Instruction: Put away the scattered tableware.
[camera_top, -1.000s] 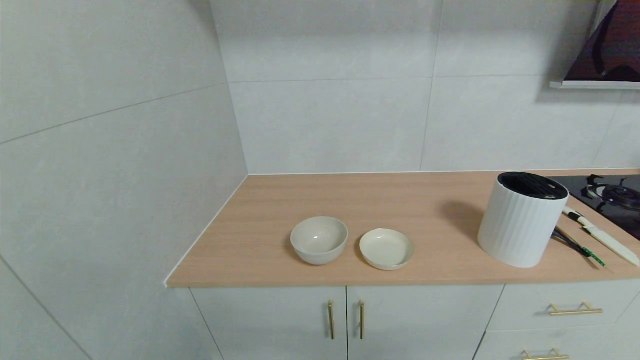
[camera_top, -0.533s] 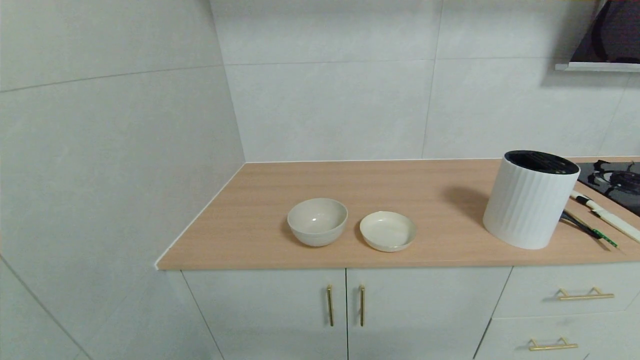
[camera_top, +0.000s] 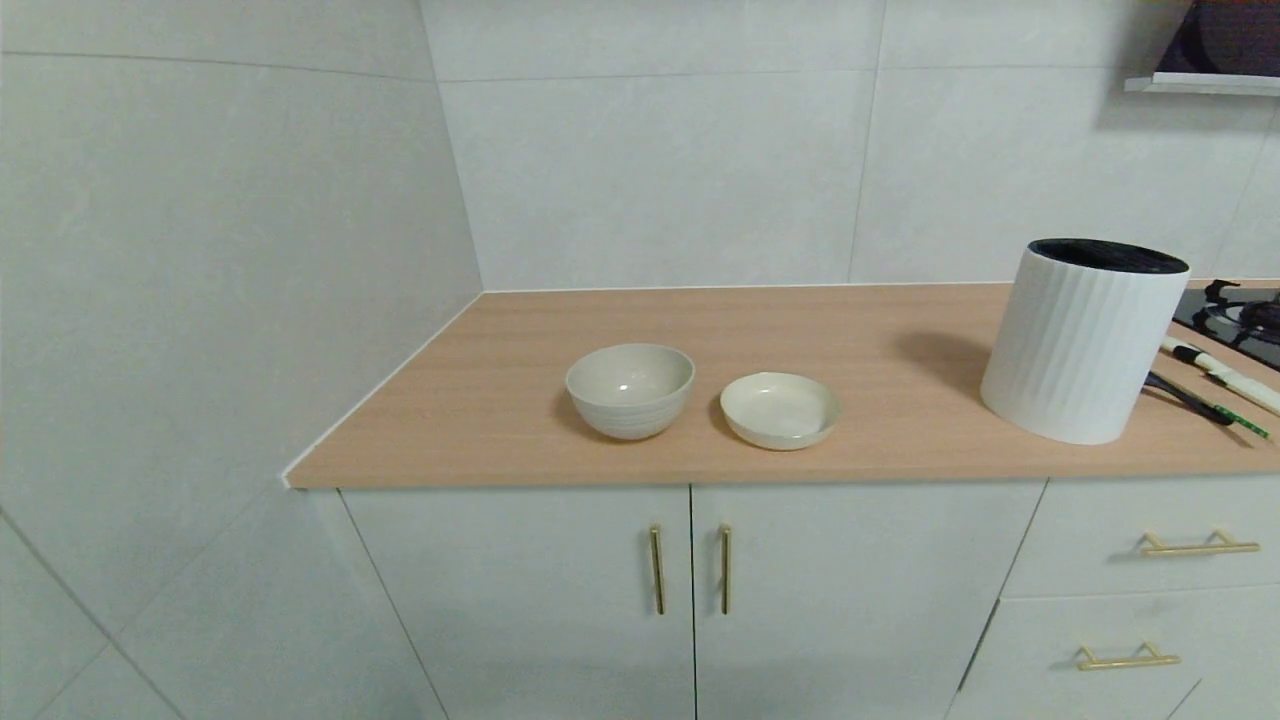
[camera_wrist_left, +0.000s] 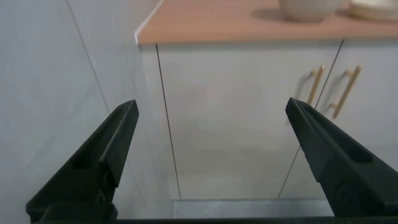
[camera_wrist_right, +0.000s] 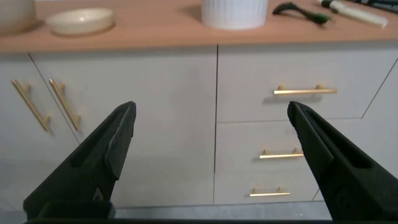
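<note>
Two bits of tableware matter for you here, a pale ribbed bowl (camera_top: 630, 388) and a shallow cream dish (camera_top: 779, 408). Both sit upright on the wooden countertop (camera_top: 880, 450) near its front edge, close side by side but not touching.

Take the white ribbed holder (camera_top: 1083, 340) as your reference. The dish is well off to its left, and the bowl is further left again, just past the dish. The holder itself stands upright with a dark top.

Just right of the holder, a dark utensil (camera_top: 1195, 402) with a green end lies flat, one end tucked in by the holder's base. Beyond that is a white knife (camera_top: 1222, 377), also lying flat. Further right and back from the holder, a black gas hob (camera_top: 1240, 312) pokes in at the edge.

Below the counter and left of the holder, two cabinet doors meet at a pair of upright gold handles (camera_top: 657, 569). Right under the holder are drawers with horizontal gold pulls (camera_top: 1200, 545).

Your left gripper (camera_wrist_left: 211, 162) is down low facing the cabinet front, left of the holder, claw spread wide. Your right gripper (camera_wrist_right: 211, 162) is low too, facing the drawers under the holder, and it's also spread wide.
</note>
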